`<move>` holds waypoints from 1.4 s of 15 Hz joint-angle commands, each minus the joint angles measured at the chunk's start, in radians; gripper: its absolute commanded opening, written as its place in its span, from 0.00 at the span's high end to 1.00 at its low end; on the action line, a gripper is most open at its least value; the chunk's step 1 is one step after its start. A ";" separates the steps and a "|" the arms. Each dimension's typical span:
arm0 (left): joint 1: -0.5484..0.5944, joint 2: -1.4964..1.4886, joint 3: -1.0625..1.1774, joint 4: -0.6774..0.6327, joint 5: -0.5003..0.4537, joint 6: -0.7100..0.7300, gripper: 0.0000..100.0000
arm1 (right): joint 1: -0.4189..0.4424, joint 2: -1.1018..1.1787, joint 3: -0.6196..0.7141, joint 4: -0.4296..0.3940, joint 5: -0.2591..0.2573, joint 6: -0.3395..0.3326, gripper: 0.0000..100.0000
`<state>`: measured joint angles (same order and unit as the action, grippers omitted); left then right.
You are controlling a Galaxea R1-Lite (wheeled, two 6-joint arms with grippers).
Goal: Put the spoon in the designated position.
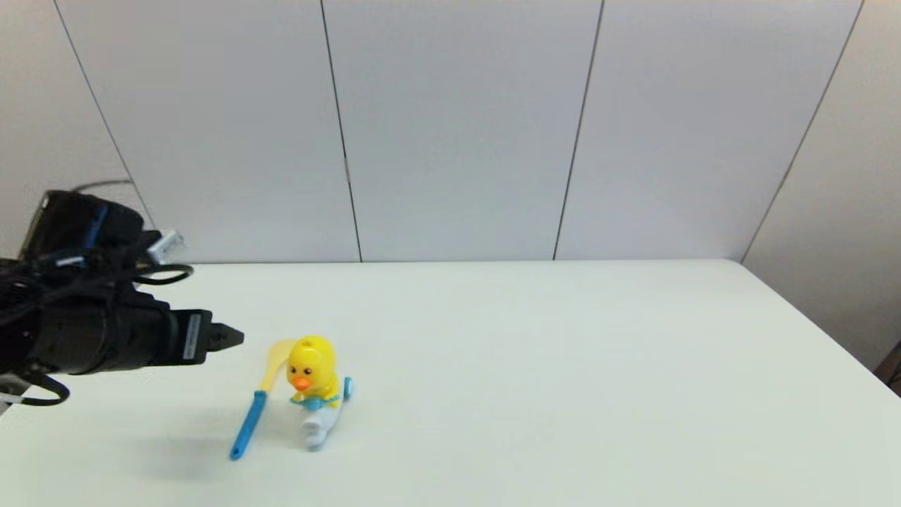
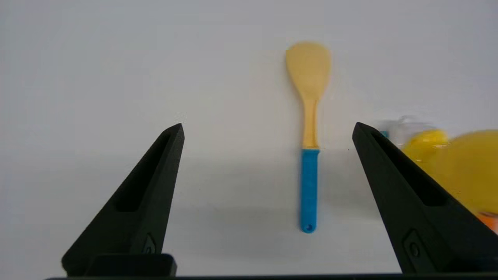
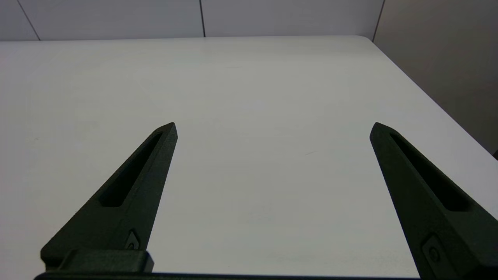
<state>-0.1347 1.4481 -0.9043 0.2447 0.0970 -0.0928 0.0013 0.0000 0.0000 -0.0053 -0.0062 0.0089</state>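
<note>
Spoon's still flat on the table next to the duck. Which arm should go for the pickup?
Left. The left gripper hangs over the spoon, fingers open, the handle between them. The right gripper sees only bare table, so it is probably farther off.

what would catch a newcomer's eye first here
The bright yellow duck toy stands out on the white table, near its left front. The spoon lies right beside it on its left. The left gripper hangs open above the spoon.
</note>
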 commanded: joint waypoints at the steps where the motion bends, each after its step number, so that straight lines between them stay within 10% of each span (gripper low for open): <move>1: 0.001 -0.244 -0.045 0.053 0.000 0.021 0.00 | 0.000 0.002 0.002 -0.001 0.000 0.000 0.00; 21: 0.096 -1.120 0.818 -0.355 -0.042 0.209 0.00 | 0.000 0.002 0.002 -0.001 0.000 0.000 0.00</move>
<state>-0.0485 0.4589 -0.1621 -0.1085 0.0715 0.1157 0.0013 0.0000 0.0000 -0.0057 -0.0057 0.0091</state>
